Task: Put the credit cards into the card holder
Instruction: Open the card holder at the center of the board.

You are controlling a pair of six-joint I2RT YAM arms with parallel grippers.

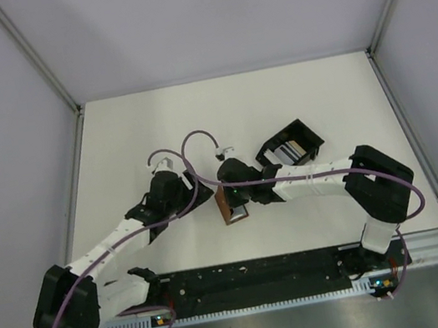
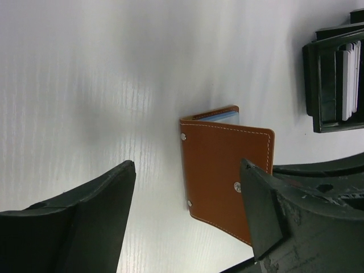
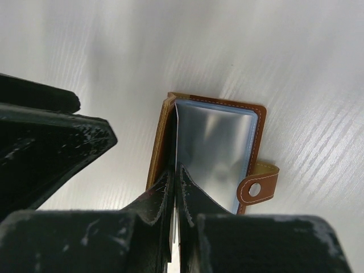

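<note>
The brown leather card holder [image 1: 232, 210] lies half open at the table's middle. In the right wrist view it [image 3: 259, 122] shows clear inner sleeves and its closing tab. My right gripper [image 3: 175, 170] is shut on a thin pale card seen edge-on, which runs in between the brown cover and the sleeves. It also shows in the top view [image 1: 233, 198]. My left gripper [image 2: 187, 165] is open, and the holder's brown cover [image 2: 219, 165] stands just beyond its fingertips; the gripper is left of the holder in the top view [image 1: 198, 191]. The sleeves' blue edge [image 2: 226, 117] peeks from the holder's top.
A black open-frame slotted box [image 1: 288, 147] stands behind and right of the holder, with pale cards upright in it [image 2: 350, 79]. Cables loop above both wrists. The two grippers are close together over the holder.
</note>
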